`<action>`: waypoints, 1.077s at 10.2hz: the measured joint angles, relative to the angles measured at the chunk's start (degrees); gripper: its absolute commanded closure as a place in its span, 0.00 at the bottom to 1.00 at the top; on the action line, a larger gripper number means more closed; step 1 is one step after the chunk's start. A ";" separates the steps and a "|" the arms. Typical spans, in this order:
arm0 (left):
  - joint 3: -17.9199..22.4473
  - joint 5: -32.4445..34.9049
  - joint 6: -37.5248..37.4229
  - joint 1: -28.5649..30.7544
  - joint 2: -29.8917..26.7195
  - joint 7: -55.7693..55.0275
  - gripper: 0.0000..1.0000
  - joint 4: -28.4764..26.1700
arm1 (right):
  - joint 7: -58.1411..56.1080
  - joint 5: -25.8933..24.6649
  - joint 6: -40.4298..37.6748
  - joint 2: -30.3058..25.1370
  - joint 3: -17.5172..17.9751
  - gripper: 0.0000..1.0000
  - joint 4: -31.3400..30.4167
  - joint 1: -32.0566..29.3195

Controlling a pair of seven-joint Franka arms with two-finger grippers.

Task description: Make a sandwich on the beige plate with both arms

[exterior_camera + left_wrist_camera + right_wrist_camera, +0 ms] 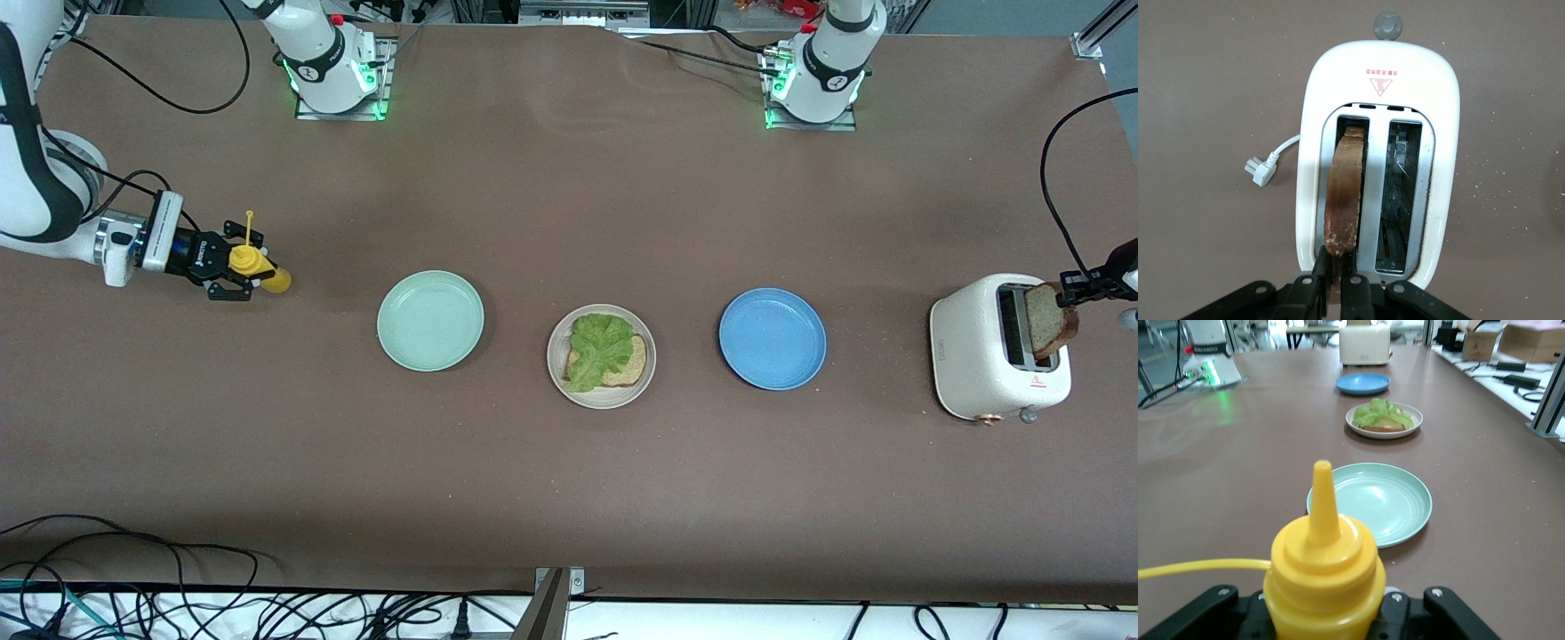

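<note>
Beige plate (601,356) at the table's middle, between the mint-green plate (430,320) toward the right arm's end and the blue plate (772,338) toward the left arm's end; all three sit well apart. On the beige plate: one bread slice (622,364) with a lettuce leaf (597,347) laid over it. No top slice yet, so the sandwich looks about half built.

Toaster (997,357) at the left arm's end, near the table edge. The second slice (1049,318) stands partly out of one slot; the other slot is empty. Left gripper (1335,280) is over the toaster, fingers pinched tight on the top edge of that slice. Toaster's plug (1259,169) lies loose on the table beside it.

Right gripper (233,267) at the right arm's end of the table, clamped around a yellow squeeze bottle (253,264), held roughly upright above the table.

Left to do, by my reading: lift the slice clear of the slot, carry it across and set it on the lettuce; sauce may come in between. Open table lies between toaster and beige plate, with only the blue plate along that line.
</note>
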 measured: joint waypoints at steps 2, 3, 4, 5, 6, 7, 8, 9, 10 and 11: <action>-0.03 0.00 0.00 0.01 -0.03 0.00 1.00 -0.08 | -3.60 1.94 -3.98 4.19 -0.83 1.00 -0.02 -2.09; -0.04 0.00 -0.08 0.01 -0.04 0.00 1.00 -0.09 | -5.23 2.77 -4.93 6.15 -1.33 1.00 0.00 -2.65; -0.08 0.00 -0.24 0.00 -0.09 0.00 1.00 -0.08 | -5.87 2.98 -5.16 7.32 -1.91 1.00 0.09 -2.82; -0.17 0.00 -0.47 0.00 -0.15 0.00 1.00 0.12 | -6.05 2.98 -5.19 7.82 -2.53 1.00 0.17 -2.90; -0.23 0.00 -1.58 -0.05 -0.25 0.00 1.00 0.97 | -6.13 2.98 -5.23 7.97 -2.86 1.00 0.19 -2.98; -0.35 0.00 -3.99 -0.22 -0.32 0.00 1.00 2.58 | -6.14 2.98 -5.23 8.02 -2.97 1.00 0.29 -2.99; -0.51 0.00 -7.04 -0.35 -0.33 0.00 1.00 4.58 | -6.14 2.98 -5.22 8.09 -2.99 1.00 0.40 -2.99; -0.73 0.00 -11.19 -0.43 -0.40 0.00 1.00 7.52 | -6.14 2.98 -4.92 8.16 -3.01 1.00 0.50 -2.99; -0.96 0.00 -17.02 -0.75 -0.48 0.00 1.00 11.87 | -6.16 2.96 -4.36 8.20 -3.04 0.95 0.59 -3.00; -1.00 0.00 -23.21 -1.77 -0.54 0.00 1.00 16.69 | -6.18 2.95 -4.09 8.23 -3.06 0.81 0.69 -3.00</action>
